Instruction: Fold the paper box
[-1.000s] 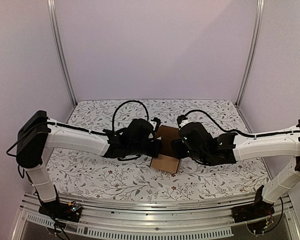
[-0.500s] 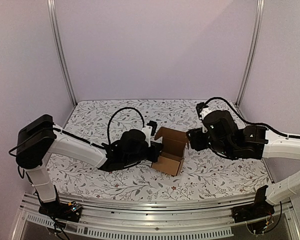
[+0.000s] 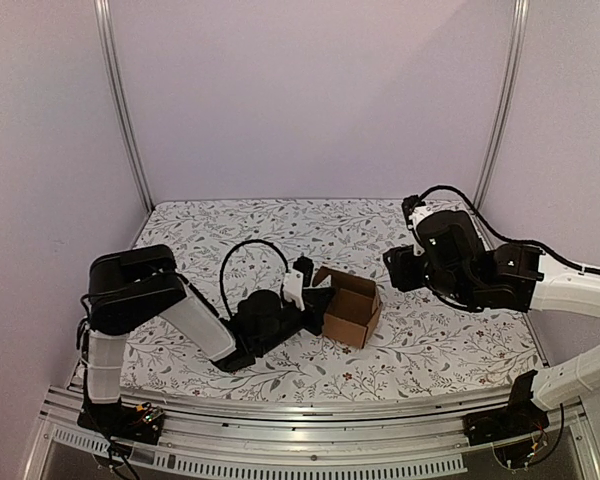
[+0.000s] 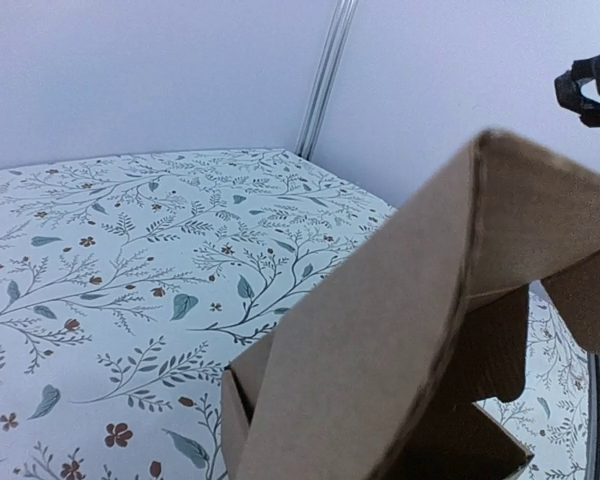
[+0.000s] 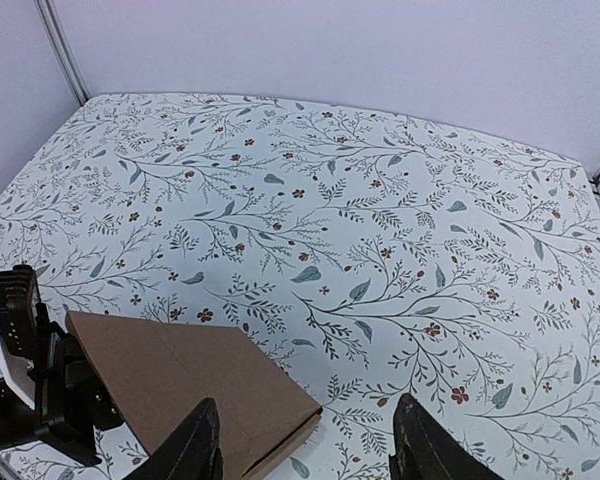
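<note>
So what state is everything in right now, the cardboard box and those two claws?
paper box: partly folded, walls up, top open, resting on the table.
left gripper: shut, apparently pinching the box's left edge.
right gripper: open, empty, hovering apart from the box.

White-shelled arms (image 3: pixel 195 325) carry black joints and looping black cables (image 3: pixel 252 243).
</note>
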Available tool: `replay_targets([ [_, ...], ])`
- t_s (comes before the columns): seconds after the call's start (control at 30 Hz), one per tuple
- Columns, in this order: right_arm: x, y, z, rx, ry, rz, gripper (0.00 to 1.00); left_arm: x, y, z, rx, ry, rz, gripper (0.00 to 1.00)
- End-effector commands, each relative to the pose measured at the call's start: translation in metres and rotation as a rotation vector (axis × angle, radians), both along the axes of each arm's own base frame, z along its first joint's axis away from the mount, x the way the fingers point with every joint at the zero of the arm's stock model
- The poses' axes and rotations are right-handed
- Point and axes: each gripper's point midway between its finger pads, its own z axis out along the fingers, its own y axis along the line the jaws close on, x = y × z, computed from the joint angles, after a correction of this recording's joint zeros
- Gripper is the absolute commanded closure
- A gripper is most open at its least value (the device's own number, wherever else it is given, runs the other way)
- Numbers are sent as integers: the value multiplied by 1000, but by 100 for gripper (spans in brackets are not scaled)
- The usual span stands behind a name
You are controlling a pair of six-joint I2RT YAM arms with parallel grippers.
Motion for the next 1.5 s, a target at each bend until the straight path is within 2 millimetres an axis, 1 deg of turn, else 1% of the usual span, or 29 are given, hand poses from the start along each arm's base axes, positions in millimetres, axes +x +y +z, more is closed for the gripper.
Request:
replay_targets([
  [0.0,7,13,3,10,18,16,47,-22,11,-79,183,11,-33,100],
  [0.1,10,24,-5,19,41,31,55,-23,9,-86,192,3,-41,100],
  [0.17,11,31,-12,32,61,41,64,-24,8,-91,209,6,-44,100],
  [0.23,10,41,-20,49,89,60,76,-25,7,-95,216,12,-51,100],
  [0.4,7,61,-46,82,166,109,100,-26,8,-98,230,23,-51,100],
  [0.5,3,72,-62,104,215,138,100,-26,8,-100,236,32,-53,100],
  [0.53,2,74,-68,108,233,144,100,-27,8,-100,239,34,-56,98],
  [0.63,-2,79,-84,118,273,153,100,-28,8,-99,250,37,-56,87],
  [0.73,-5,78,-98,111,305,150,100,-31,9,-96,253,35,-58,75],
  [0.83,-7,76,-110,98,325,145,100,-35,11,-90,260,26,-61,66],
  [0.9,-9,74,-117,94,334,142,100,-37,12,-85,262,21,-60,62],
  [1.0,-13,70,-128,87,354,138,100,-44,14,-78,267,22,-80,59],
  [1.07,-15,68,-136,88,366,133,100,-48,17,-73,271,24,-88,54],
  [1.1,-16,67,-140,87,372,132,100,-50,18,-71,274,25,-92,53],
  [1.17,-17,65,-146,83,377,123,100,-54,19,-68,279,32,-103,52],
  [1.23,-18,64,-150,80,382,120,100,-58,20,-66,283,43,-116,48],
  [1.4,-19,60,-162,68,395,111,100,-70,18,-48,268,60,-171,47],
  [1.47,-20,58,-168,60,400,107,100,-75,18,-40,256,65,-193,44],
])
